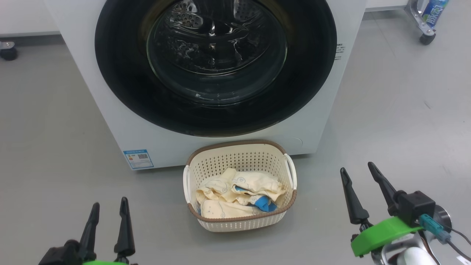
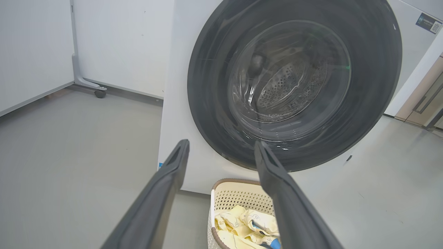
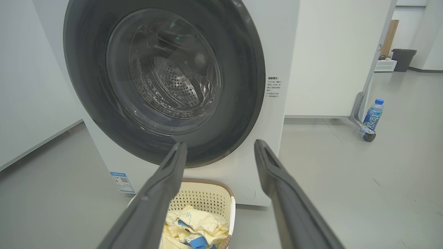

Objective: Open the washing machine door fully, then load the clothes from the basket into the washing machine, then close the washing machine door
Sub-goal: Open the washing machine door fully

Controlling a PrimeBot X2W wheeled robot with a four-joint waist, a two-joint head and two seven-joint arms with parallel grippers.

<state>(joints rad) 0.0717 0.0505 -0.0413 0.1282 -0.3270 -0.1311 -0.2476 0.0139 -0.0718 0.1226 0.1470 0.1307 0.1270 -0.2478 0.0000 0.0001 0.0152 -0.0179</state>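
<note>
The white washing machine [image 1: 110,117] stands ahead with its round washing machine door [image 1: 121,84] shut flat against the front, black ring around clear glass. On the floor just before it sits the cream basket [image 1: 239,221], holding pale-yellow clothes [image 1: 235,191] with blue patches. My left gripper [image 1: 110,206] is open at the lower left, left of the basket, nothing between its fingers. At the lower right, right of the basket, my right gripper [image 1: 358,171] is open and empty too. The wrist views show the door [image 2: 214,114] [image 3: 249,97], basket [image 2: 235,197] [image 3: 207,197] and clothes [image 2: 242,221] [image 3: 197,221] beyond each open gripper [image 2: 221,145] [image 3: 219,145].
A blue energy label [image 1: 138,158] sits low on the machine's front. White partition panels on castors [image 3: 368,136] flank the machine, with a drink bottle [image 3: 373,116] on the right one's foot. Grey floor lies open on both sides of the basket.
</note>
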